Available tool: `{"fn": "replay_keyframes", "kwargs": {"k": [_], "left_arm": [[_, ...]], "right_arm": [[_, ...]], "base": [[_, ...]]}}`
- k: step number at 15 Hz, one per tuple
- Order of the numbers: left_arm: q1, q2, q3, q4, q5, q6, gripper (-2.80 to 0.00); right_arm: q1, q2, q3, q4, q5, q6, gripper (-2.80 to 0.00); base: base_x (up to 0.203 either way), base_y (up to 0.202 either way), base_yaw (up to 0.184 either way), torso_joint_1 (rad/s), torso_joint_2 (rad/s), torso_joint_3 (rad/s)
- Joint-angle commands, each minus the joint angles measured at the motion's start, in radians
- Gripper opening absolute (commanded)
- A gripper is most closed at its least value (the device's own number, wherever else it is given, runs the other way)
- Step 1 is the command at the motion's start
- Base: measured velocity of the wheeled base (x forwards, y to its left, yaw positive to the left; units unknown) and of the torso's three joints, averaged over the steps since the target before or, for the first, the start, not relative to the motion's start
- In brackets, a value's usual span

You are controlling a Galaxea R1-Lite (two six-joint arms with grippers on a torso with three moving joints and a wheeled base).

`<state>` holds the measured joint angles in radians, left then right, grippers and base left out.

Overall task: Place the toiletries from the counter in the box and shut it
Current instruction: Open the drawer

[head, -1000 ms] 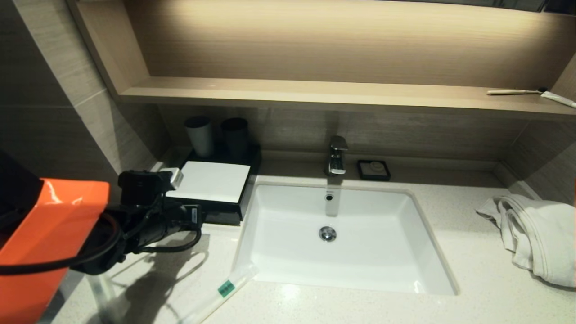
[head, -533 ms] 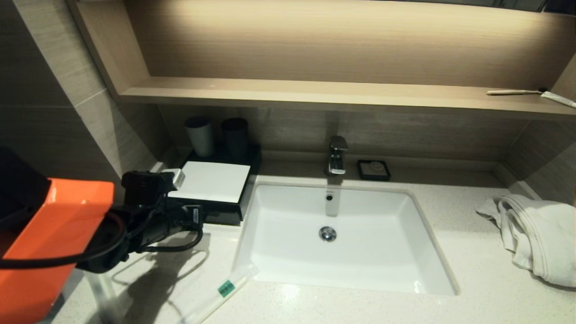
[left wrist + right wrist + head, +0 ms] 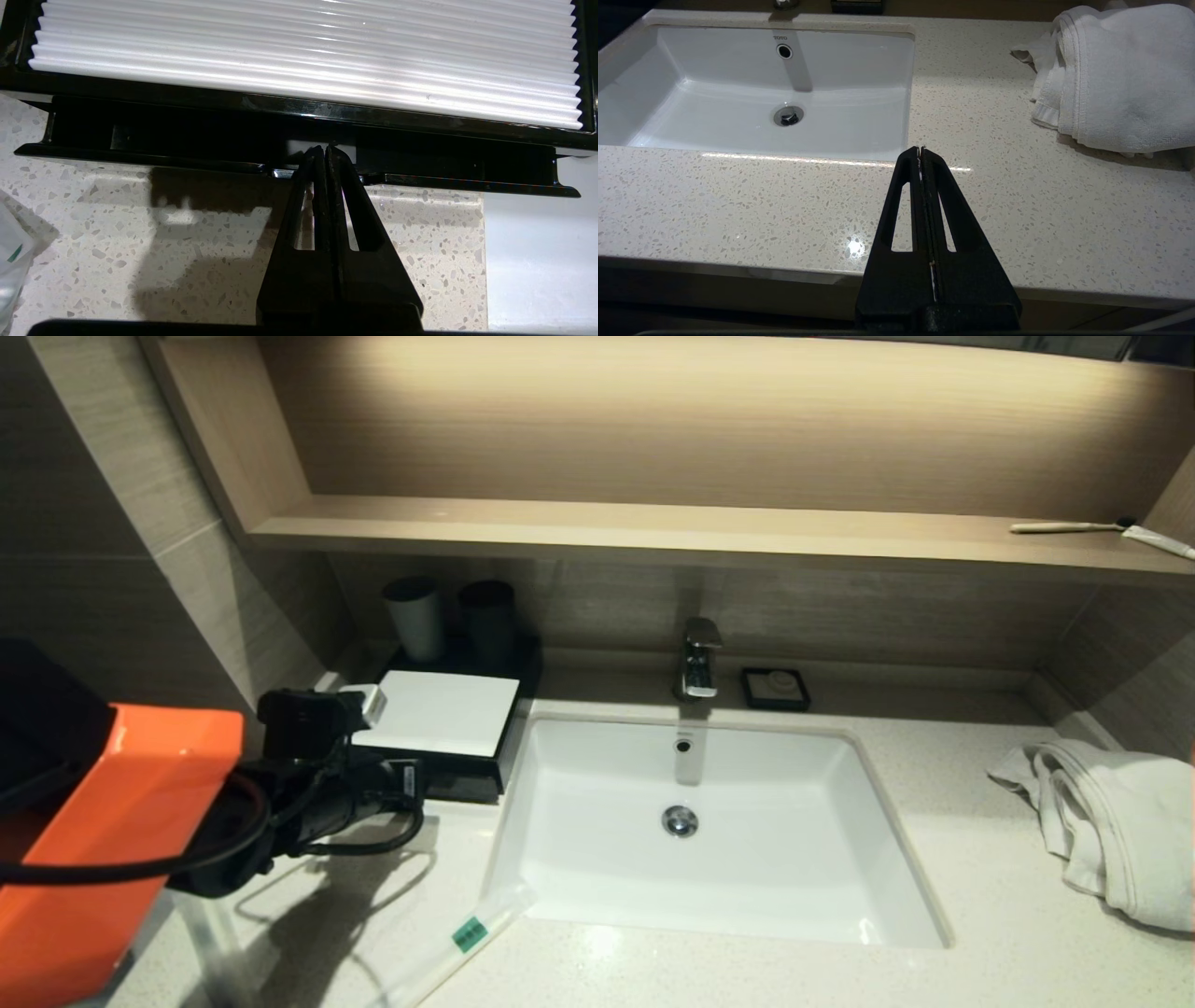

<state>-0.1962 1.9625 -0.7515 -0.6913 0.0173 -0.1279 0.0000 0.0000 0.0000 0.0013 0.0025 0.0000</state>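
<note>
Since a second ago the left arm (image 3: 121, 821) had crept a little forward and to the right, toward the box (image 3: 439, 733); nothing else on the counter (image 3: 990, 915) had shifted. The left gripper (image 3: 324, 151) sat low at the box's near side, its two fingers pressed flat together with nothing between them. In the left wrist view their tips lay right at the dark slot under the box's black rim, beside a small metal catch (image 3: 281, 173); whether they touched it could not be told. The box stood on the counter just left of the sink (image 3: 709, 821), with its white ribbed lid (image 3: 303, 51) lying flat over the top inside the black frame.

One wrapped toiletry (image 3: 457, 938), a long clear packet with a green label, lay on the counter in front of the sink's left corner, well apart from the box. A corner of clear wrapping with a green mark (image 3: 11, 261) also showed at the edge of the left wrist view.

The right gripper (image 3: 922, 151) hung above the counter's front edge, near the sink's right corner, its fingers likewise closed on nothing. A white towel (image 3: 1111, 821) lay crumpled at the far right. Behind the box stood two dark cups (image 3: 453, 616), and by the tap (image 3: 698, 658) a small black dish (image 3: 775, 689).
</note>
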Motion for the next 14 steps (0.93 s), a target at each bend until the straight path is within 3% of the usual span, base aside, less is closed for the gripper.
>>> {"fn": "replay_keyframes", "kwargs": {"k": [1,14], "left_arm": [[0.0,0.008,-0.009,-0.004,0.001,-0.001,-2.8],[0.001,0.012,-0.022,-0.002,0.003,-0.001,-2.8]], "right_arm": [[0.0,0.0,0.0,0.0,0.001,0.0,-2.8],[0.0,0.0,0.0,0.0,0.001,0.0,-2.8]], "base": [[0.0,0.0,0.0,0.0,0.0,0.0],[0.0,0.0,0.0,0.0,0.0,0.0]]}}
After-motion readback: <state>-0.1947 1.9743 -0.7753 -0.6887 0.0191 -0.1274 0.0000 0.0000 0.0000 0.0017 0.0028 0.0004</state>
